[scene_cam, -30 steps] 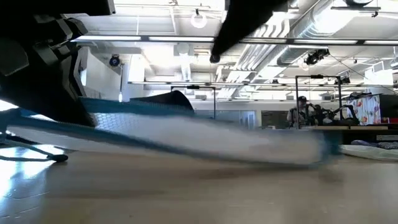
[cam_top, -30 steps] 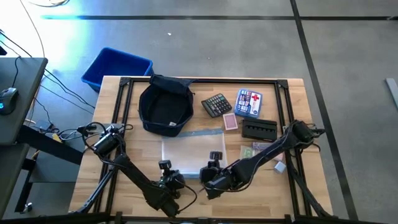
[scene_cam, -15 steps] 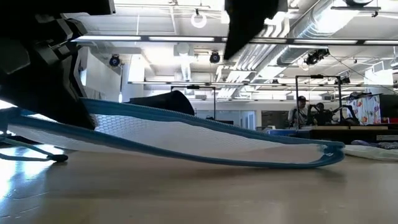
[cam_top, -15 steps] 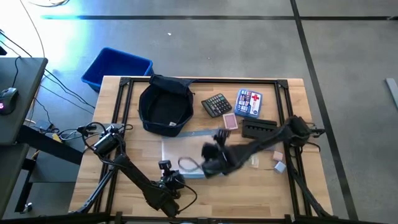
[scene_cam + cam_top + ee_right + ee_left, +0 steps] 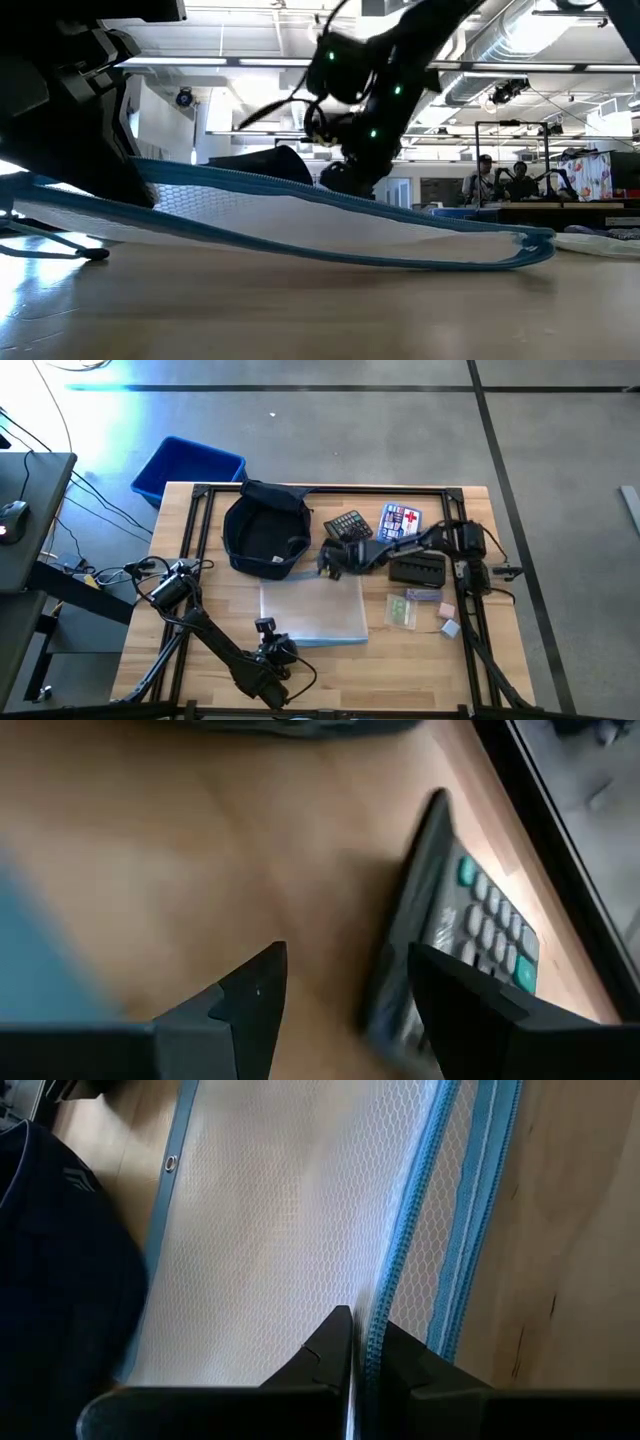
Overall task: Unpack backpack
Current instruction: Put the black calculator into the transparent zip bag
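Progress check. The backpack (image 5: 266,532) sat at the far left-centre of the table (image 5: 200,660), mouth open and facing up. From overhead I saw only dark lining inside; I could not tell whether anything was left in the folds.

Already out on the wood, by my reading:
- mesh zip pouch (image 5: 312,612), flat, just in front of the backpack
- calculator (image 5: 349,526), beside the backpack's right edge
- first-aid box (image 5: 400,523), further right
- black case (image 5: 417,569), in front of that box
- a few small packets (image 5: 402,610) near the right rail

The blue bin (image 5: 186,468) stood on the floor beyond the far-left corner and played no part.

Right gripper (image 5: 331,560) hung above the bare wood between the backpack's right side and the calculator, fingers (image 5: 255,995) parted to a middling gap with nothing between them. Its wrist view showed the calculator just past the tips.

Left gripper (image 5: 360,1355) lay low at the near edge, closed tight on the pouch's blue zipper strip.

Judgement: unpacking looked mostly done. What came next was picking up the calculator.
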Robot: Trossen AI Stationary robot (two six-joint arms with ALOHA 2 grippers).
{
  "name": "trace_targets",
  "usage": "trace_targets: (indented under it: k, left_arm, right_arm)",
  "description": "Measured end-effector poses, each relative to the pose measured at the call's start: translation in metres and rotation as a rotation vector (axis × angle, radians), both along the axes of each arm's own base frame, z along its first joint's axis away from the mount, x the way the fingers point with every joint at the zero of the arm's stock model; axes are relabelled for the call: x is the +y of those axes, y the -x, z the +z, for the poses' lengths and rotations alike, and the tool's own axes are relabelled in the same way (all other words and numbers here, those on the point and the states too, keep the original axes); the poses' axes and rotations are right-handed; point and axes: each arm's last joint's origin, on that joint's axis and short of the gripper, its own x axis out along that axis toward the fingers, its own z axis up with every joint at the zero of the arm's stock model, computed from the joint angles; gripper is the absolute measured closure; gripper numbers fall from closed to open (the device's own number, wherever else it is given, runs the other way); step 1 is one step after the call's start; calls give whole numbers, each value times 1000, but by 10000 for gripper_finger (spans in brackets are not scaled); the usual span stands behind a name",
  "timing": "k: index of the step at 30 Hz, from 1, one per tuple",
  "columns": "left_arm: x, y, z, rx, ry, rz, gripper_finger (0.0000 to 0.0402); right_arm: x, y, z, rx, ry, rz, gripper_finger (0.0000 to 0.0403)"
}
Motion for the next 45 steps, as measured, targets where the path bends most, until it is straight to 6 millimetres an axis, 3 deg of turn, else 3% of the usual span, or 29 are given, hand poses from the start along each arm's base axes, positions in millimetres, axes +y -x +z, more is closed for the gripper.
trace_targets:
  k: [4,7,11,13,17,21,26,33,38,45]
  left_arm:
    - [1,-1,0,5,-5,-5,401]
    - [1,-1,0,5,-5,-4,401]
    - [1,-1,0,4,-5,-4,401]
    - [1,-1,0,4,-4,-5,401]
    - [0,0,0,4,-3,-7,401]
    - [0,0,0,4,1,-4,401]
    - [-4,2,1,-4,15,-8,401]
    - [-8,0,2,-76,25,-21,401]
    - [-12,-7,11,-190,20,-3,401]
    - [-26,-9,29,-342,-20,-42,401]
  right_arm:
    - [-18,6,-6,-21,-44,-70,217]
    - [-22,8,-8,-22,-69,-84,260]
    - [-10,6,-5,-16,6,-74,368]
    - [4,4,-1,3,50,-52,382]
    - [53,4,14,67,67,59,387]
    - [119,15,45,62,37,170,393]
    - [213,53,80,-8,-30,272,393]
    - [329,114,102,-251,-141,534,393]
    - [368,128,93,-352,-186,645,393]
    - [362,113,66,-332,-42,593,393]
